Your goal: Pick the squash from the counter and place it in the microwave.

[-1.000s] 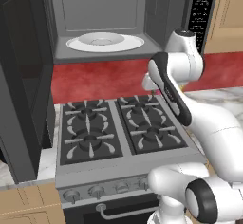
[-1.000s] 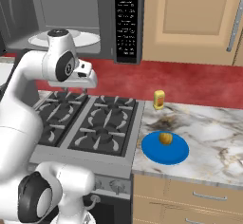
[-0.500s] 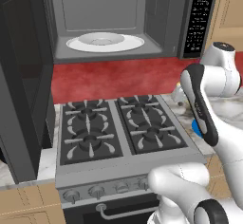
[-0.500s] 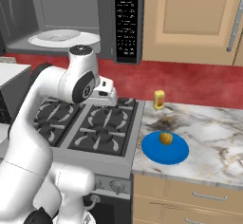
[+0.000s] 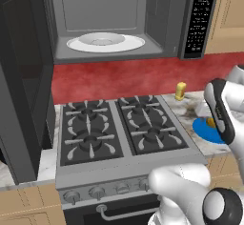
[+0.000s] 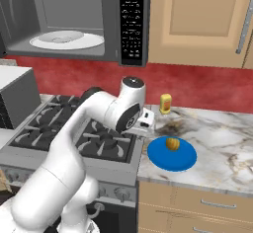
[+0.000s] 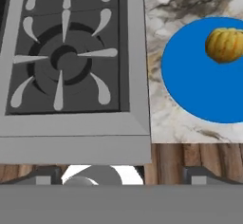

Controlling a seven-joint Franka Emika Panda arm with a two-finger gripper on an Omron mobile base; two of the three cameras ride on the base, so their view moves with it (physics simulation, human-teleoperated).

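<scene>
The squash [image 6: 172, 143] is a small yellow-olive ribbed vegetable lying on a flat blue plate [image 6: 173, 157] on the marbled counter [image 6: 225, 148]. In the hand view the squash [image 7: 224, 45] sits at the upper right, near the plate's [image 7: 199, 80] far edge. My gripper [image 6: 147, 125] hangs above the stove's right front corner, just left of the plate. Its fingertips [image 7: 47, 174] stand wide apart, open, with nothing between them. The microwave [image 6: 74, 19] is above the stove with its door swung open, and the white turntable [image 5: 105, 42] has a grey-white dish on it.
The black gas stove [image 5: 119, 128] lies left of the counter. A slim upright yellow item [image 6: 165, 103] stands at the back by the red wall. The open microwave door [image 5: 24, 76] juts out on the left. My forearm [image 5: 221, 114] covers part of the plate in the left base view.
My arm has swung right, from over the stove's back burners to its right front corner beside the plate. Squash and plate have not moved.
</scene>
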